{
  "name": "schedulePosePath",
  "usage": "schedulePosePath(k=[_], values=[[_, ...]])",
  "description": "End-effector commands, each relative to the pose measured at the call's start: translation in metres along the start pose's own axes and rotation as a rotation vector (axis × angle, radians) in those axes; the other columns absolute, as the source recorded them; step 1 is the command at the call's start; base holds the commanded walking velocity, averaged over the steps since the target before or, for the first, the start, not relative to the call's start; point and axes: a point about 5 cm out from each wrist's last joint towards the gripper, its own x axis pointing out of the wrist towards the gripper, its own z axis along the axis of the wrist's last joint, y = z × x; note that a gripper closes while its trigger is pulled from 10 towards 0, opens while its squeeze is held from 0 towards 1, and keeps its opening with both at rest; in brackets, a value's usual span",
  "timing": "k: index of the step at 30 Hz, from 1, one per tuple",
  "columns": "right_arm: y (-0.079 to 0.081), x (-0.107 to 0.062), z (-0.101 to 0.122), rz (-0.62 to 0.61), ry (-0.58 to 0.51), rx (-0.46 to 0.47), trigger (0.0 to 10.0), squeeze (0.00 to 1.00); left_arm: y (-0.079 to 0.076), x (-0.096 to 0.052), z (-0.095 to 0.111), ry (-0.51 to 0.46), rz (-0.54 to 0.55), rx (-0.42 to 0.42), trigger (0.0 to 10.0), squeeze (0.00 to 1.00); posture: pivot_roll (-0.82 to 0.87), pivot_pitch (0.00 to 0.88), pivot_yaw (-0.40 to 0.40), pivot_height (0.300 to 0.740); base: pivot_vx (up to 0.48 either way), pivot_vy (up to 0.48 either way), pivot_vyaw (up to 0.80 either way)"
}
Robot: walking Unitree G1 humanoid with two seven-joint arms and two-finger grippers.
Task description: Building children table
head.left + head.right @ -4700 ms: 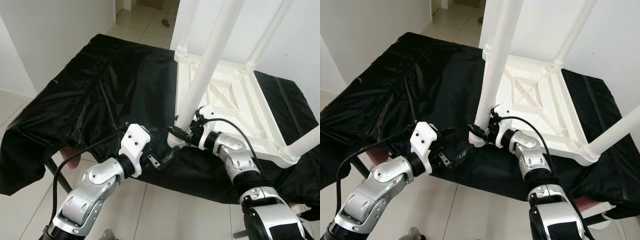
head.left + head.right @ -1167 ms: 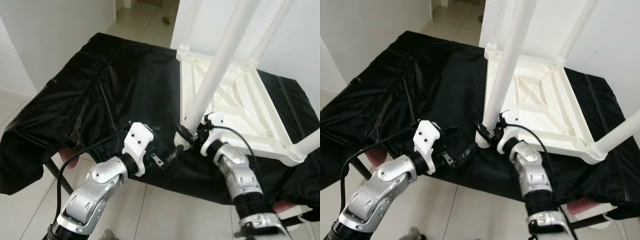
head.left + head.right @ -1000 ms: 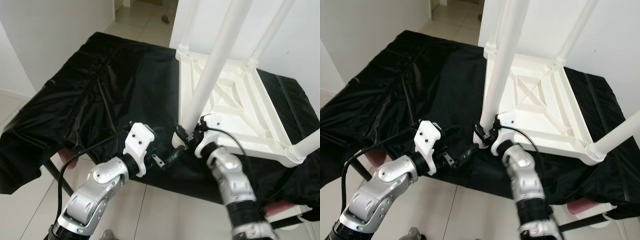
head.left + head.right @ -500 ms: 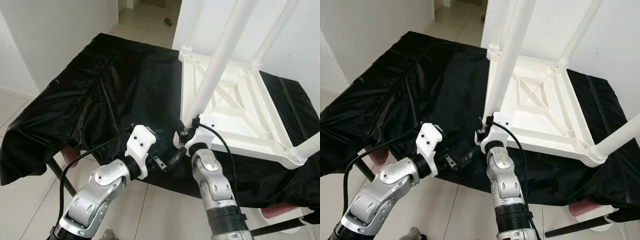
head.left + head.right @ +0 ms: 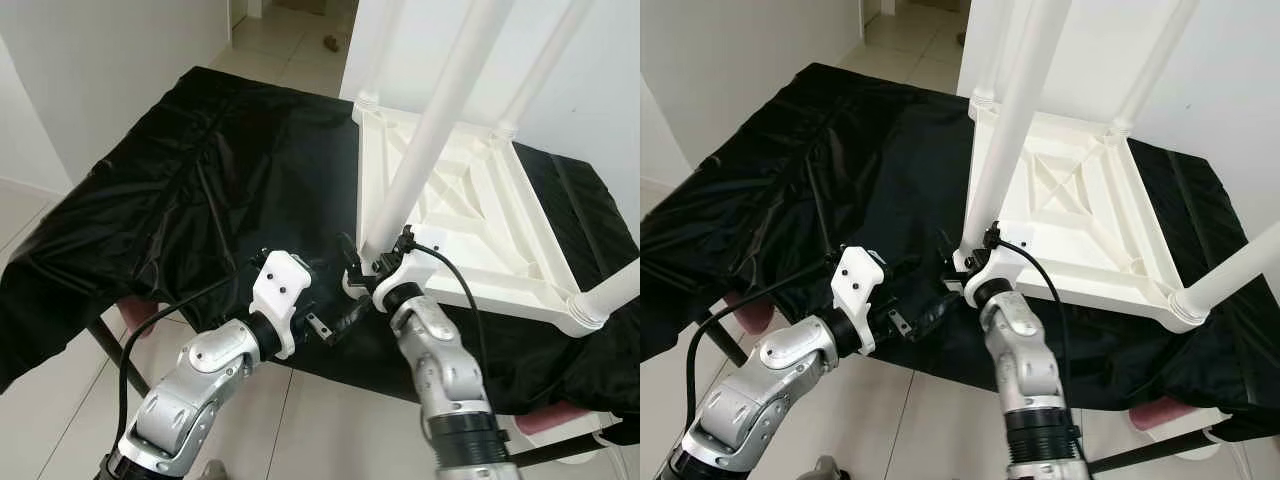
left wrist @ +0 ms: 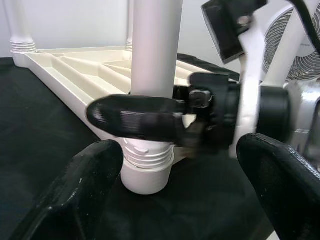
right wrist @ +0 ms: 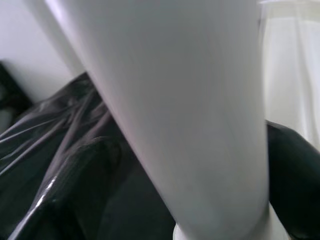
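Observation:
A white plastic children's table (image 5: 480,220) lies upside down on a black cloth, its legs pointing up. My right gripper (image 5: 362,272) is open around the near-left leg (image 5: 430,130), just above the leg's threaded base (image 6: 147,170). The right wrist view has that leg (image 7: 190,100) between two black fingers (image 7: 75,190). My left gripper (image 5: 340,305) hovers open just to the left of the same base, pointing at it, and holds nothing. Its fingertips (image 6: 95,190) frame the base and the right gripper's finger that lies across the leg.
The black cloth (image 5: 200,170) covers a low stand and sags at its front edge. Three more white legs rise at the other corners, one at the near right (image 5: 610,295). A fan (image 6: 295,50) stands behind. Tile floor (image 5: 290,40) lies beyond and below, with white walls on both sides.
My right forearm has swung around below the leg base while its gripper is open around the leg. The left gripper has hardly moved. The camera shifts a little.

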Motion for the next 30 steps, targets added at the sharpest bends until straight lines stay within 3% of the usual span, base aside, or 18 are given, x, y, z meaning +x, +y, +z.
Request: schedulePosePath(k=[1, 5, 7, 10, 15, 23, 24, 25, 30], values=[[-0.012, -0.005, 0.0, 0.171, 0.045, -0.087, 10.0, 0.0, -0.002, 0.001, 0.0, 0.002, -0.027, 0.0, 10.0, 0.0, 0.13, 0.057, -0.134, 0.74, 0.0, 0.0, 0.0], [-0.017, -0.006, 0.0, 0.215, 0.064, -0.133, 10.0, 0.0, -0.002, 0.001, 0.0, 0.001, -0.028, 0.001, 10.0, 0.0, 0.13, 0.057, -0.134, 0.74, 0.0, 0.0, 0.0], [-0.032, -0.007, 0.0, 0.285, 0.121, -0.192, 10.0, 0.0, -0.001, 0.001, 0.001, 0.001, -0.027, 0.001, 10.0, 0.0, 0.13, 0.065, -0.129, 0.74, 0.0, 0.0, 0.0], [-0.041, -0.003, 0.0, 0.358, 0.157, -0.233, 10.0, 0.0, -0.001, 0.001, 0.001, 0.001, -0.025, 0.0, 10.0, 0.0, 0.13, 0.071, -0.125, 0.74, 0.0, 0.0, 0.0], [-0.043, 0.005, -0.003, 0.415, 0.185, -0.267, 10.0, 0.0, 0.0, 0.001, 0.002, 0.0, -0.022, -0.001, 10.0, 0.0, 0.13, 0.08, -0.121, 0.74, 0.0, 0.0, 0.0], [-0.031, 0.02, -0.019, 0.459, 0.197, -0.29, 10.0, 0.0, 0.002, -0.003, 0.004, -0.001, 0.002, 0.003, 10.0, 0.0, 0.16, 0.09, -0.125, 0.74, 0.0, 0.0, 0.0], [-0.031, 0.02, -0.021, 0.467, 0.2, -0.292, 3.3, 0.0, 0.002, -0.003, 0.004, 0.0, 0.004, 0.004, 10.0, 0.0, 0.16, 0.09, -0.125, 0.74, 0.0, 0.0, 0.0], [-0.031, 0.02, -0.024, 0.475, 0.204, -0.298, 0.3, 0.0, 0.002, -0.004, 0.004, 0.0, 0.005, 0.004, 10.0, 0.0, 0.17, 0.092, -0.123, 0.74, 0.0, 0.0, 0.0], [-0.036, 0.017, -0.028, 0.472, 0.208, -0.3, 0.0, 0.0, 0.002, -0.004, 0.004, 0.003, 0.006, 0.004, 10.0, 0.0, 0.16, 0.092, -0.122, 0.74, 0.0, 0.0, 0.0]])
